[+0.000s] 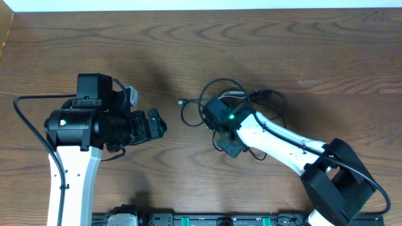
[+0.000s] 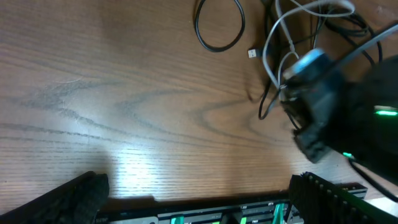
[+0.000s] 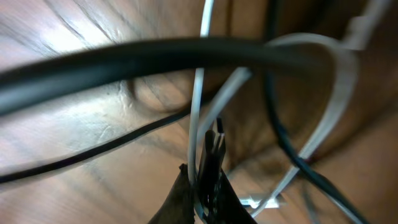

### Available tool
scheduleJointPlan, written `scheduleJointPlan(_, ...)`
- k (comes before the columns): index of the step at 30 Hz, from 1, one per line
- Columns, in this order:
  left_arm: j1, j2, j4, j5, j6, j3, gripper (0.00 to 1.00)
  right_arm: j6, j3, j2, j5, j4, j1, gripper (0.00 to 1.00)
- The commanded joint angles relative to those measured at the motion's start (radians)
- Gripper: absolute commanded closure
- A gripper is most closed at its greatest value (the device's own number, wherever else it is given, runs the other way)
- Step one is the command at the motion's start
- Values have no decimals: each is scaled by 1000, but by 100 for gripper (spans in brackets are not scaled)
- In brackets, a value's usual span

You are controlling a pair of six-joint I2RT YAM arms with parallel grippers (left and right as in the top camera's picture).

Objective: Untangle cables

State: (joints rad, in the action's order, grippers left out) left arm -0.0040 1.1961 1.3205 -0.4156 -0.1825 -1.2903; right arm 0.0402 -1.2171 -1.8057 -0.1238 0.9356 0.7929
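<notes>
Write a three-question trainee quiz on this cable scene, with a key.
1. True or false: the left fingers are shut on a cable.
2. The right fingers are: A) open over bare wood; B) shut among the cables; C) resting on the left arm.
3. What colour is the thin cord running down into the right fingers?
Key: 1 false, they are open and empty; 2 B; 3 white.

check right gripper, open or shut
Shut. The right gripper shows its fingers pressed together, the white cable seemingly pinched between them.
</notes>
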Motion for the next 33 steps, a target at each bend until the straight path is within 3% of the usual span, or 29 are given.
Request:
scheduleJointPlan(1,-4,3,3,6,6,-20,2,0,-127,55,-35,69,0,98)
scheduleJointPlan(9,-4,3,3,6,6,-20,2,-3,-337,75,-34,211,1,99)
scheduleJointPlan(15,-4,3,3,6,6,-20,2,-108,-510,122,-35,237,-15,99)
scheduleJointPlan(25,-4,3,3,6,6,-20,2,-136,-917,254,-74,161,-27,99)
scheduleJointPlan(33,-4,3,3,6,6,-20,2,-137,-948,325,-171,70,-26,98)
